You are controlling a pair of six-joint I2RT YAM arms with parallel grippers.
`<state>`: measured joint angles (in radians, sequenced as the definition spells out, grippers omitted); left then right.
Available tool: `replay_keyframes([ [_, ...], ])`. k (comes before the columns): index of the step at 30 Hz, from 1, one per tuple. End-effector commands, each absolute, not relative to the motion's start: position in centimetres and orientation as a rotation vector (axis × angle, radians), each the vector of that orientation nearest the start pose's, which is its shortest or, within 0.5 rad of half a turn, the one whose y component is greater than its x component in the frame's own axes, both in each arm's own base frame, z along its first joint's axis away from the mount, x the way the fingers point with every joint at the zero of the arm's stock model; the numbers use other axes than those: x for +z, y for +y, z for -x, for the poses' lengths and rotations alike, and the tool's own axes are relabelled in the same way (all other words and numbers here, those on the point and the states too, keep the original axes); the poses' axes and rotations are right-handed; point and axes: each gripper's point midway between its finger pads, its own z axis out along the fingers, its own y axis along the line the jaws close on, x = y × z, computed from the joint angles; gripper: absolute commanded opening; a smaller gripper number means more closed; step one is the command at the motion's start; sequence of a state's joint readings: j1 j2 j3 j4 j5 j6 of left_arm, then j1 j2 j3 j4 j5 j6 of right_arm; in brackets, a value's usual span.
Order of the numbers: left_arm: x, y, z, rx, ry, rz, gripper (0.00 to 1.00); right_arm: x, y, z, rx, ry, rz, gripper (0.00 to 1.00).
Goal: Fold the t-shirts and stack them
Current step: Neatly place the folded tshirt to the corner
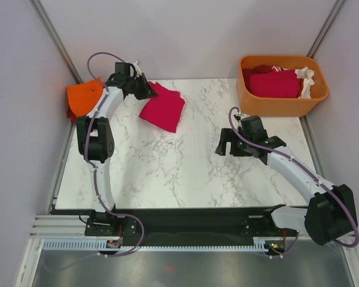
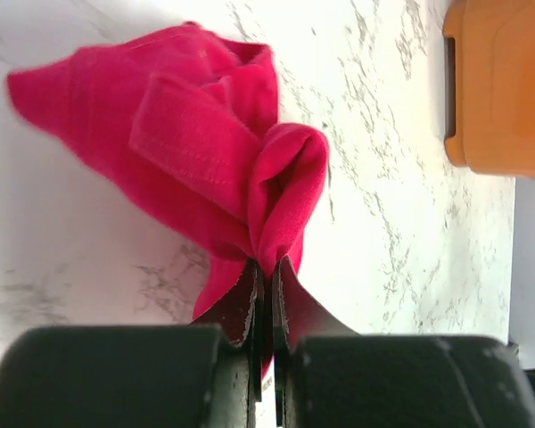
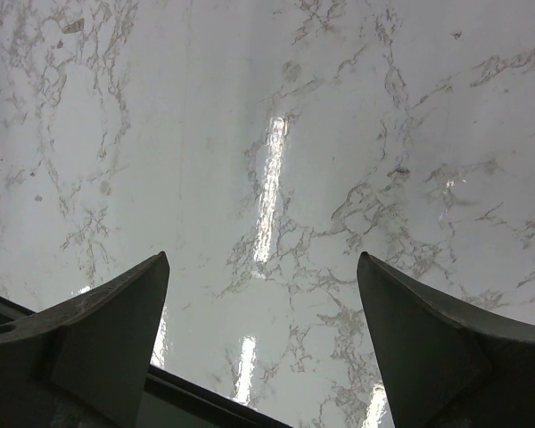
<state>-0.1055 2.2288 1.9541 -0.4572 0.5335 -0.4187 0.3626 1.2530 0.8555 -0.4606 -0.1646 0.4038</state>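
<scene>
Stacking, likely: your left claw (image 2: 266, 267) pinched the crimson-pink t-shirt (image 2: 196, 152), right claw (image 3: 263, 259) spread; next it needed lifting left onto the orange t-shirt (image 1: 84, 98).

The left arm (image 1: 105, 179) and right arm (image 1: 292, 169) have white shells and black joints. A thin purple cable (image 1: 138, 232) follows each. The black right end effector (image 3: 263, 260) has wedge-shaped fingers (image 3: 102, 325).

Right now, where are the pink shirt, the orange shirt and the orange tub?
pink shirt (image 1: 163, 109), top view, middle of the folded cloth.
orange shirt (image 1: 84, 97), top view, middle of the cloth.
orange tub (image 1: 281, 106), top view, its near wall.
</scene>
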Motion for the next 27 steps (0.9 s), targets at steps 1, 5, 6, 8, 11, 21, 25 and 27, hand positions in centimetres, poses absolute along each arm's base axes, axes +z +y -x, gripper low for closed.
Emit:
replay_keyframes([
  [1,14.9,-13.3,-55.7,-0.825,2.357,0.062,0.02,14.3,15.8,-28.2,0.581,2.415,0.067,0.95],
  [5,16.9,-10.8,-57.0,-0.764,2.339,0.062,0.02,14.5,15.9,-27.4,0.607,2.404,0.085,0.95],
  [6,17.0,-10.0,-57.5,-0.752,2.332,0.070,0.02,14.5,16.0,-27.3,0.613,2.406,0.090,0.95],
  [8,18.9,-9.9,-58.2,-0.747,2.291,0.048,0.02,14.4,15.9,-27.1,0.611,2.405,0.094,0.95],
  [11,20.9,-6.2,-59.6,-0.723,2.227,0.106,0.02,14.1,15.8,-26.8,0.614,2.411,0.099,0.95],
  [21,25.2,-0.1,-61.5,-0.776,2.072,0.230,0.02,13.4,15.9,-26.7,0.616,2.424,0.115,0.95],
  [25,27.5,1.4,-61.5,-0.836,1.996,0.259,0.02,13.2,15.9,-26.7,0.613,2.425,0.118,0.95],
  [27,28.9,2.6,-61.5,-0.839,1.951,0.262,0.02,13.2,15.9,-26.7,0.616,2.425,0.117,0.95],
])
